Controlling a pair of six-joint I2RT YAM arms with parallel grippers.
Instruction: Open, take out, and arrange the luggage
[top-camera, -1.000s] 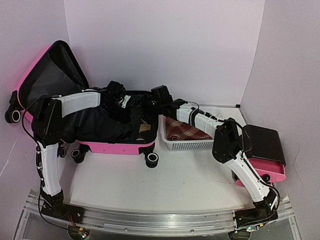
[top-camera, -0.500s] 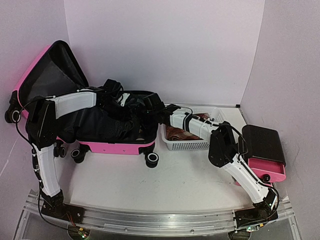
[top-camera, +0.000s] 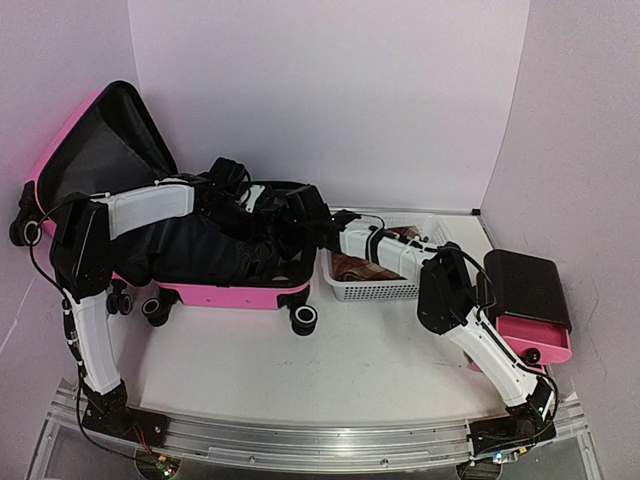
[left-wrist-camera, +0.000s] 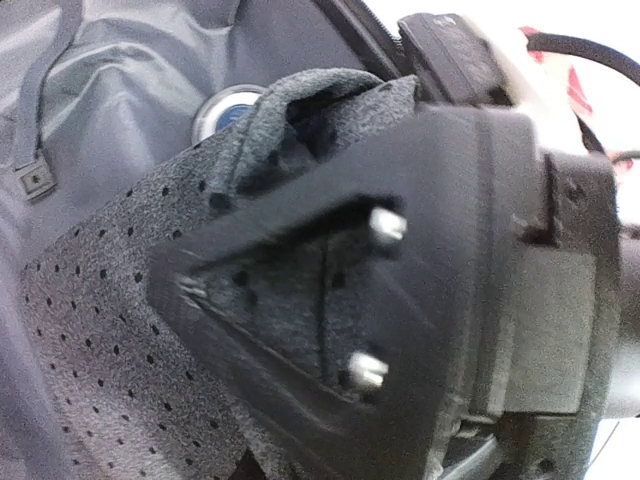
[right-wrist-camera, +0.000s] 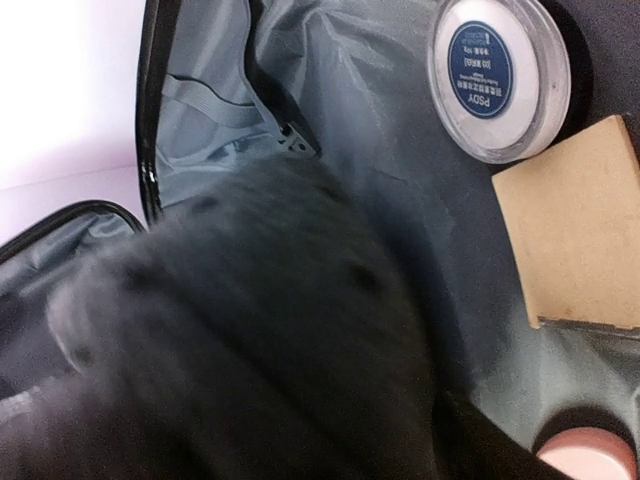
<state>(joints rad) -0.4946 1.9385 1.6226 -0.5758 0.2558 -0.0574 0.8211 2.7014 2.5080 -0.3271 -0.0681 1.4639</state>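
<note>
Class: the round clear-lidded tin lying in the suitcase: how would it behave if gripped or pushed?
The round tin looks rigid, so it probably keeps its shape when gripped. Its smooth plastic rim may be slippery. Lying flat inside the luggage, on soft lining, it would likely slide rather than roll.

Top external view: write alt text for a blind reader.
The white left arm and right arm reach into an open hot-pink hard-shell suitcase at left, its black-lined lid raised. To its right sit a white mesh plastic basket of plaid cloth and a small black cabinet with a pink drawer.
</note>
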